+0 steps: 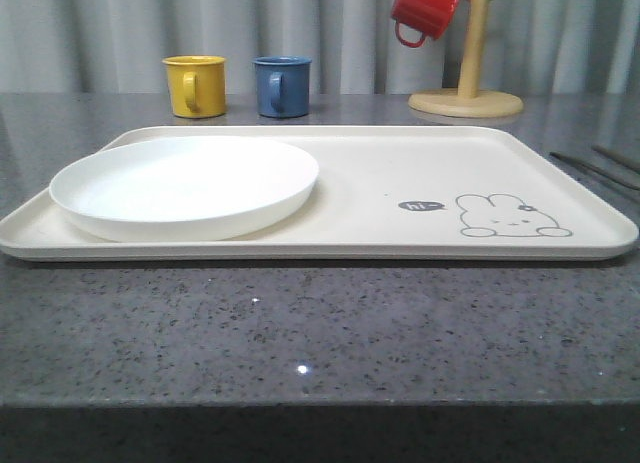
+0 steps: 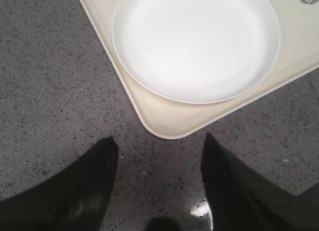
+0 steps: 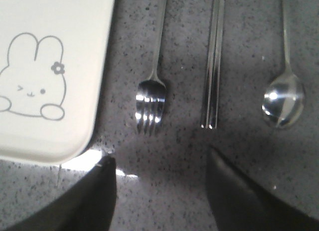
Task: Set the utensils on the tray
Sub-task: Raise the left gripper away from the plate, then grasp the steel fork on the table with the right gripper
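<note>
Utensils number three in the right wrist view: one fork (image 3: 151, 104) at centre, one pair of chopsticks (image 3: 212, 71) beside it, and one spoon (image 3: 283, 99) at the right, all laid apart on the grey counter (image 1: 300, 323), off the tray (image 1: 400, 168). One white plate (image 1: 185, 186) is seen on the tray's left half. Three mugs are counted: yellow (image 1: 196, 85), blue (image 1: 281, 85), and red (image 1: 424, 10) hung on a wooden stand (image 1: 468, 78). The left gripper (image 2: 159, 151) and right gripper (image 3: 160, 163) are held spread apart, gripping nothing.

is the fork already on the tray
No, the fork lies on the grey countertop beside the tray, next to the chopsticks and spoon.
</note>
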Controlling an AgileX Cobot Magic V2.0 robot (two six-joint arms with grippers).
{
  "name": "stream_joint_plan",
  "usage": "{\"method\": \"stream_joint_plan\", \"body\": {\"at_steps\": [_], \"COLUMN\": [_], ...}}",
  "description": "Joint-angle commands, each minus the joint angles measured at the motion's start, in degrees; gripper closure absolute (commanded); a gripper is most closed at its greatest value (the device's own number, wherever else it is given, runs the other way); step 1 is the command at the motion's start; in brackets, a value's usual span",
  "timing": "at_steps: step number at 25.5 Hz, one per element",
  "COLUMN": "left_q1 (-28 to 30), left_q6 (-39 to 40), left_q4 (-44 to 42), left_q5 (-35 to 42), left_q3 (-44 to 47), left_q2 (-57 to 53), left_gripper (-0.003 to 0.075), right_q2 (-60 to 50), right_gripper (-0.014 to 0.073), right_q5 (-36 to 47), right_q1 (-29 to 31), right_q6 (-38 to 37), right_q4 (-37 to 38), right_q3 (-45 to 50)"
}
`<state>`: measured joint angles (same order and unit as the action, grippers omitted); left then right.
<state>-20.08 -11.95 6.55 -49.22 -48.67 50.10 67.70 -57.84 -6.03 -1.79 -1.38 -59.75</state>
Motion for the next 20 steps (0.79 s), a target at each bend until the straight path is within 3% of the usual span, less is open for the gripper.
{"method": "stream_joint_plan", "body": {"at_steps": [1, 20], "left_q1": [-0.39, -0.39], "left_q6": [0.65, 0.65], "left_q4": [0.42, 0.42], "left_q5": [3.51, 3.51], "left_q3": [-1.42, -1.42], "left_q2": [0.31, 0.44], "left_gripper": [0.0351, 0.0351], "right_q2": [4.21, 22.07], "right_gripper": [0.0161, 0.0161], "right_q5": [1.98, 2.08], "right_q1": [-0.06, -0.06], "right_q6": [0.62, 0.62], "right_q4": [0.12, 0.17], "right_q3": [-4.80, -13.88]}}
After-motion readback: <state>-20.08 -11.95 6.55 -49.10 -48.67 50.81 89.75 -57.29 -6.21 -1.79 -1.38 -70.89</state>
